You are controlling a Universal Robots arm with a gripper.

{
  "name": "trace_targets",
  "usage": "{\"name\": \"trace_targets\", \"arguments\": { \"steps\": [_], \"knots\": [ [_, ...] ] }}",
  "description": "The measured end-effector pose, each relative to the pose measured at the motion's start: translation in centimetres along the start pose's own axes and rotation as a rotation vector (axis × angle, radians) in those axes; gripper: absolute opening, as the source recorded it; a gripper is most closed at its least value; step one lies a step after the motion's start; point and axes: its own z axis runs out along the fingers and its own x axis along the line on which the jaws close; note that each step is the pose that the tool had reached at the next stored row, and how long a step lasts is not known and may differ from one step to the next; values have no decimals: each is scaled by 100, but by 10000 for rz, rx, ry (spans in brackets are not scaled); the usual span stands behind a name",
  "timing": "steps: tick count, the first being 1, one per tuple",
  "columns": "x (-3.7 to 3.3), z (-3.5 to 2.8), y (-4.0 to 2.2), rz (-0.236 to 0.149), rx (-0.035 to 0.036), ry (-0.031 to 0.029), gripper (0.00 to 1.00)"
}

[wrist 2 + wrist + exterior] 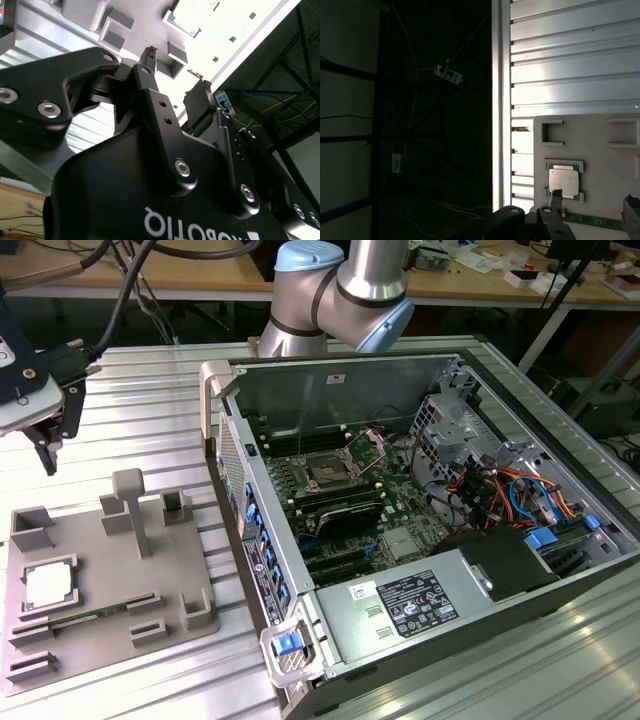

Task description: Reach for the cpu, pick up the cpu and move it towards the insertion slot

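Tabletop of ribbed aluminium is carrying everything, and the open computer case is taking up the exterior view from the centre out to three o'clock. The grey fixture plate is lying at eight o'clock of that view, with raised posts and blocks standing along its twelve-o'clock side.

The gripper is hanging at ten o'clock, well above the plate and touching nothing. In the second wrist view its fingers are standing apart and holding nothing.

The insertion slot is lying inside the case near the centre, its frame hinged up. The cpu is resting flat in a shallow pocket of the plate, at six o'clock from the gripper.

Risks, as I am judging them:
- The chip is thin and sitting low between pocket lips, so fingers coming down slightly off line are likely to be landing on the lips or pinching one corner and tilting it.
- A smooth metal face is inviting slip under a light grip.
- The case's side wall is standing between plate and slot, so a low carry is risking a knock.
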Motion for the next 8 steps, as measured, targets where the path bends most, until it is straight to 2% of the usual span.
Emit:
{"name": "trace_targets", "arguments": {
  "steps": [2,4,8],
  "knots": [
    [47,37,-1,-7,-2,-2,53],
    [62,62,-3,-11,-1,-1,53],
    [78,158,-6,-18,-3,-1,53]
  ]
}}
